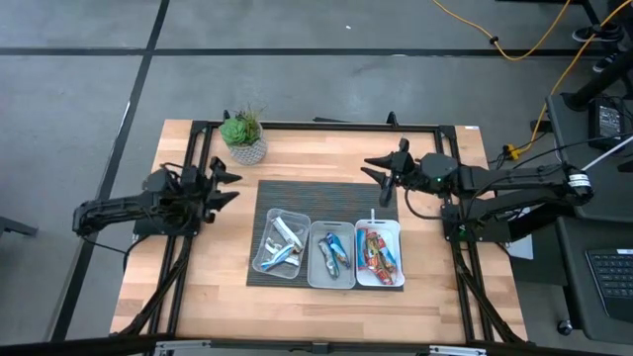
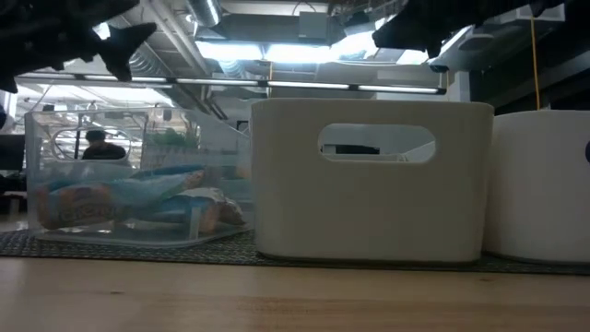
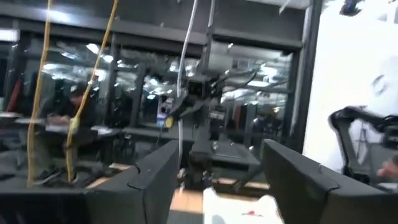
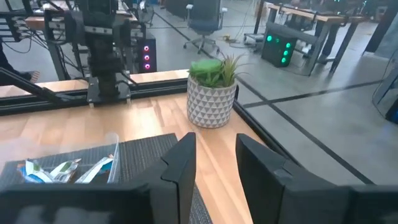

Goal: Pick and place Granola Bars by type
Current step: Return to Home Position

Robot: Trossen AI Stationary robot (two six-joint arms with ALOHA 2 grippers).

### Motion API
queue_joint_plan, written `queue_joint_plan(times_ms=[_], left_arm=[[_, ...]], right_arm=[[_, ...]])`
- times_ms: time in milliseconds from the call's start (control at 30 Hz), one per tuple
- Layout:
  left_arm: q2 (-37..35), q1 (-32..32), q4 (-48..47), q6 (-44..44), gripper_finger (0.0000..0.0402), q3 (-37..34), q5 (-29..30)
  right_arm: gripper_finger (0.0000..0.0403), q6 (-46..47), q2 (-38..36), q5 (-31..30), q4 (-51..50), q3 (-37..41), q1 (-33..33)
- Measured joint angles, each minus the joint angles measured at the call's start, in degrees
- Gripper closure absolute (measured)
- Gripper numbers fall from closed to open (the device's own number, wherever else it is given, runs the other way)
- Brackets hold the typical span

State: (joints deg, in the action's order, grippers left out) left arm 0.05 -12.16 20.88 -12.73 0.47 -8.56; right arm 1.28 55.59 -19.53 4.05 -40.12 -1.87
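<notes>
One wooden desk, two arms. The left end effector and right end effector hang raised either side of one dark mat, both spread and empty. Three trays sit side by side on the mat, one plant behind. Slim wrapped bars lie sorted: silvery-white bars in the clear left tray, blue bars in the middle tray, red-orange bars in the right tray. Exact bar counts cannot be told.

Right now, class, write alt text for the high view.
On a dark mat, a clear bin holds silvery granola bars, the middle bin blue bars, the white bin red bars. Left gripper and right gripper hover open either side.
</notes>
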Motion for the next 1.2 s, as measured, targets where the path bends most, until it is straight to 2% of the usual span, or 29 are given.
queue_joint_plan(times_ms=[133,767,900,1000,1133,1200], left_arm=[[-0.04,0.0,2.86,0.02,0.0184,0.0,-0.04],[0.16,0.0,2.43,0.02,0.0183,0.0,-0.04],[0.16,0.0,2.43,0.02,0.0185,0.0,-0.04],[0.16,0.0,2.43,0.02,0.0184,0.0,-0.04],[0.18,0.0,2.43,0.02,0.0183,0.0,-0.04],[0.18,0.0,2.43,0.02,0.0185,0.0,-0.04]], right_arm=[[0.0286,0.02,0.0,0.09,0.0,0.13,0.0],[0.0286,-0.22,-0.02,0.15,-0.09,0.17,0.02],[0.0286,-0.82,-1.98,0.39,-1.99,0.16,0.02],[0.0286,-3.22,-5.66,5.43,-13.31,0.15,-0.02],[0.0286,0.07,-13.09,19.81,-31.75,0.17,0.04],[0.0286,1.52,-17.39,24.66,-40.09,0.19,0.04]])
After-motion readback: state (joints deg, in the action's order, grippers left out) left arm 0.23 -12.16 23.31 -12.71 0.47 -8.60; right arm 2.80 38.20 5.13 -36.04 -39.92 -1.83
